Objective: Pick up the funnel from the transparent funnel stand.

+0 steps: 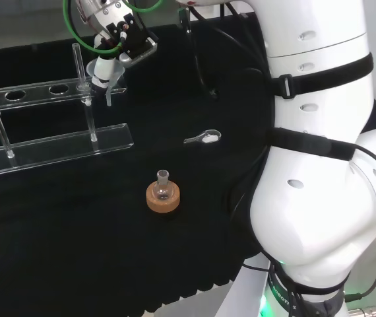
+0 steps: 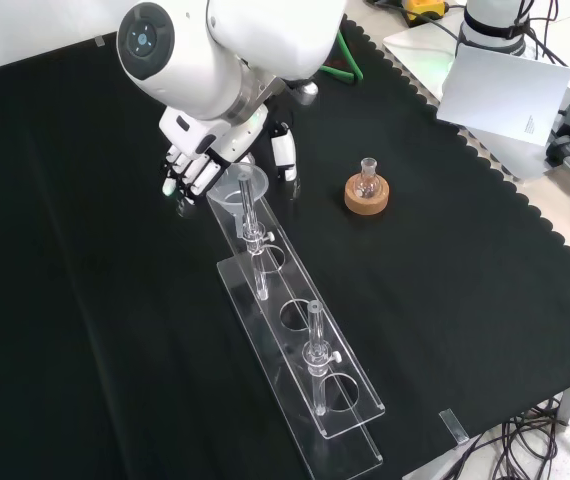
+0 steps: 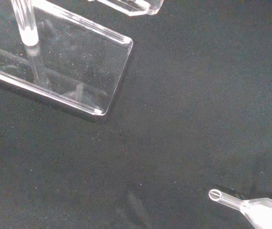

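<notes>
While its fingers are curling round the clear funnel (image 2: 237,189), the hand (image 2: 197,160) is hovering just beyond the transparent funnel stand (image 2: 300,372).

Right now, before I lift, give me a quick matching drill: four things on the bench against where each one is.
1 funnel
2 flask
3 stand
4 hand

a on a cork ring
b at the stand's far end, by the hand (front view)
c long and clear, flat on the cloth
d by the funnel, under the arm's white link

Pairs: 1-b, 2-a, 3-c, 4-d
</notes>
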